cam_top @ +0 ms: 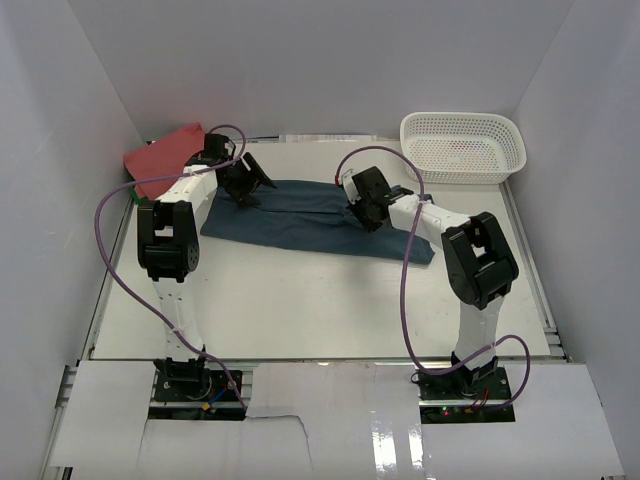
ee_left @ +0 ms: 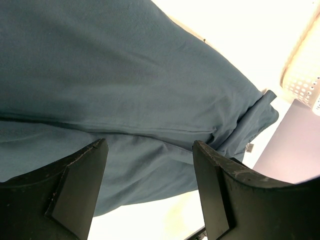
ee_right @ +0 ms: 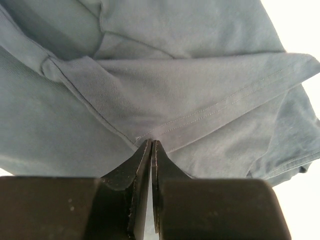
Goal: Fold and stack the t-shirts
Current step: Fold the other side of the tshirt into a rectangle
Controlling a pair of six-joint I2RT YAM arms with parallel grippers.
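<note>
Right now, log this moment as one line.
left pincer: open over teal t-shirt | right pincer: shut on its hem | red t-shirt: far-left corner

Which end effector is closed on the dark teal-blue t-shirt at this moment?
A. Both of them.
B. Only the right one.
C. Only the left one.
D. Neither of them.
B. In the right wrist view the right end effector has its fingers pressed together on a hem of the dark teal-blue t-shirt, while the left end effector hangs over the cloth with its fingers wide apart.
</note>
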